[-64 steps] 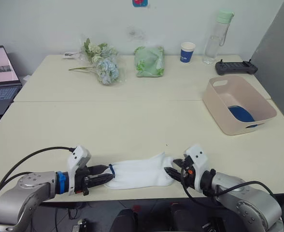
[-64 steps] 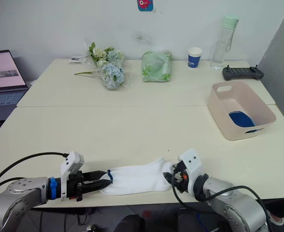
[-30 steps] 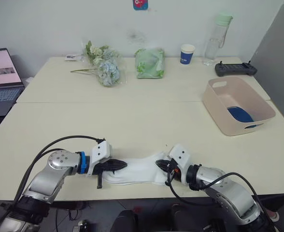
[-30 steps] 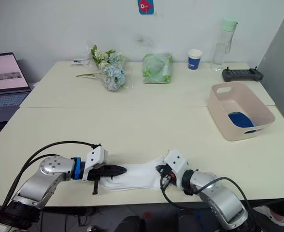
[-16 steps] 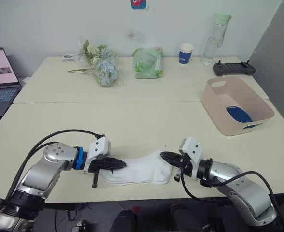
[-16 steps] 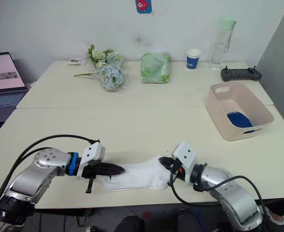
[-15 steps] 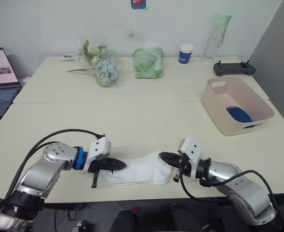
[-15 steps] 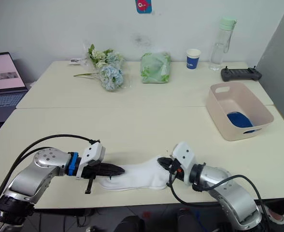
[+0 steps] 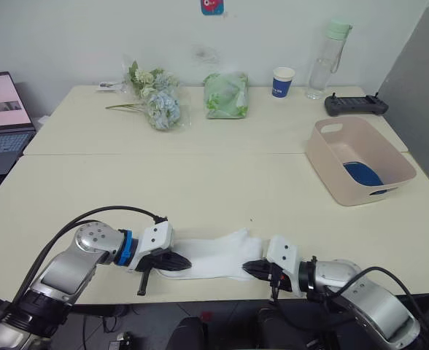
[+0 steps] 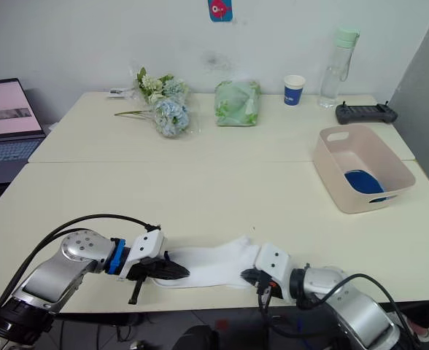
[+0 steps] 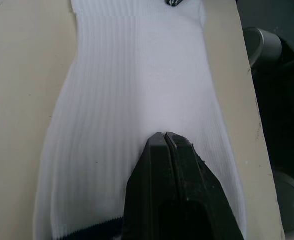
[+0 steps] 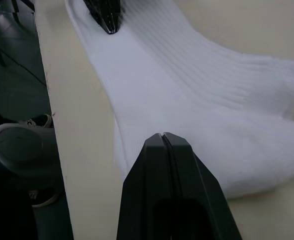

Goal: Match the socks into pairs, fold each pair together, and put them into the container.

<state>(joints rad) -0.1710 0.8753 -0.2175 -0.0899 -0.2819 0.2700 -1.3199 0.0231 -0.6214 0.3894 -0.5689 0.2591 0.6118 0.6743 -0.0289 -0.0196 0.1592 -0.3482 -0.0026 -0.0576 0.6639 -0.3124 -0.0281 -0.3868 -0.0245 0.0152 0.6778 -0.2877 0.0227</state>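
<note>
The table [image 9: 200, 182] runs wide and mostly bare ahead of both arms, and the container [image 9: 330, 171] sits well away, forward and off to the right of the right gripper, with something blue already lying in its bottom (a folded pair, I'd guess, though I can't make out more). Nearer in, the white socks [image 9: 211, 259] lie flat at the table's front edge, stretched between the two arms, one end under each. The left gripper [image 9: 178, 261] has its black fingers pressed together, tips resting on the fabric just past the dark-trimmed end; whether any cloth is pinched between them I can't tell. The right gripper [image 9: 252, 269] is likewise closed to a point, its tips sitting at the near edge of the bunched end of the socks, touching or just beside it. To fold well from here, I'd say each gripper needs to part its fingers, get one under both layers and close on them, so the pair travels as one. Then one end should be carried over to meet the other, kept low, with the far end pinned so nothing slides off the table's edge.
</note>
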